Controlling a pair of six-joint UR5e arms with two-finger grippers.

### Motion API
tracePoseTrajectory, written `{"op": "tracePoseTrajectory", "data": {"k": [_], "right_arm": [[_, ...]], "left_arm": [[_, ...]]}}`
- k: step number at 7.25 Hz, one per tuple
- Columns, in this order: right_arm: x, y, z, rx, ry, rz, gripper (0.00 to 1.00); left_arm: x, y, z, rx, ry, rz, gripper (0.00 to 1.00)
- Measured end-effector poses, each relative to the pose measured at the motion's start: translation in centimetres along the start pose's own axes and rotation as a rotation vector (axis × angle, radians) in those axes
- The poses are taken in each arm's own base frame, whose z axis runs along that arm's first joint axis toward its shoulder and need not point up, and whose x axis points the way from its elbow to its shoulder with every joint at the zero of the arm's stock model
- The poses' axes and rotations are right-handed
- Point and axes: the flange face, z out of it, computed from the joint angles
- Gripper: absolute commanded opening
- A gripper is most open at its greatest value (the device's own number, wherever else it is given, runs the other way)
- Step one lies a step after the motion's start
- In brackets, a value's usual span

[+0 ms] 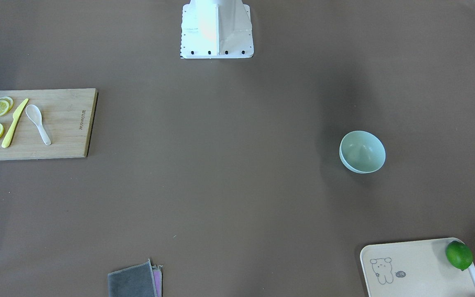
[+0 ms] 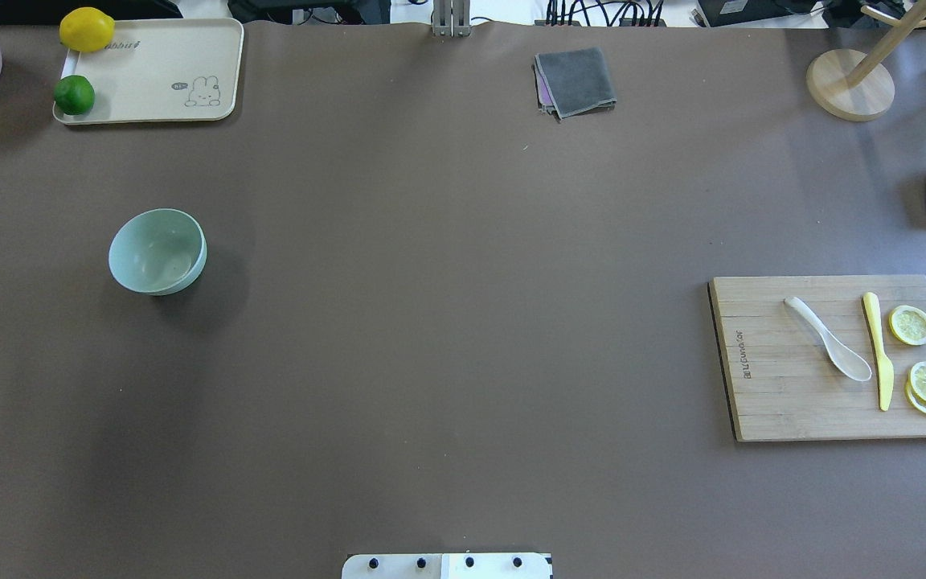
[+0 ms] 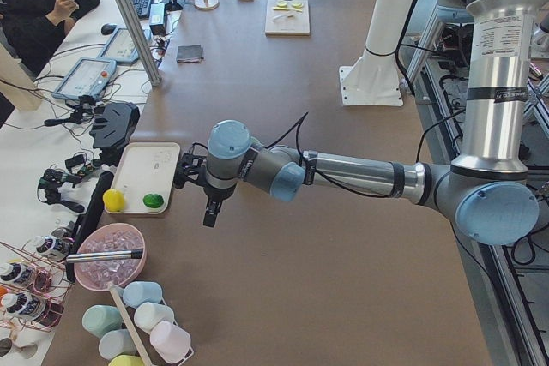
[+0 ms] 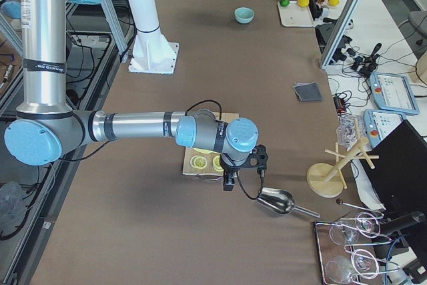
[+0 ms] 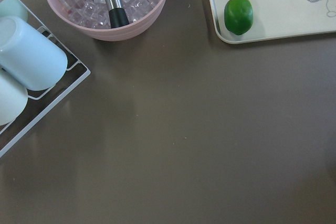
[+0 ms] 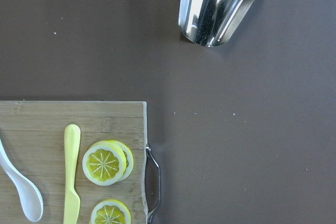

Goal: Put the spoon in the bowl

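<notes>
I see the spoon (image 2: 829, 338) lying on the cutting board (image 2: 776, 402) beside the yellow knife (image 2: 877, 350), the bowl (image 2: 157, 251) well apart from it. My right end effector (image 4: 229, 181) hangs near the board, presumably for pickup; I cannot tell its spread.

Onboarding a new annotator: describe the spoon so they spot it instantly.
Find the wooden cutting board on the robot's right. The spoon lies on it, beside a yellow knife and lemon slices. It's the only white item, with an oval scoop.
</notes>
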Motion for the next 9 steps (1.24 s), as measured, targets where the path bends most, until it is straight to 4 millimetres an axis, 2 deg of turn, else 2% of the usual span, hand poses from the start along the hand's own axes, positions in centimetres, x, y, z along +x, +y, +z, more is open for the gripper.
{"op": "tracePoseTrajectory", "data": {"k": [3, 9], "right_arm": [[0.23, 0.1, 0.18, -0.004, 0.002, 0.004, 1.0], [0.35, 0.01, 0.26, -0.006, 0.004, 0.006, 1.0]], "left_arm": [[-0.69, 0.68, 0.14, -0.009, -0.004, -0.014, 0.98], [-1.13, 0.49, 0.84, -0.019, -0.01, -0.023, 0.98]]}}
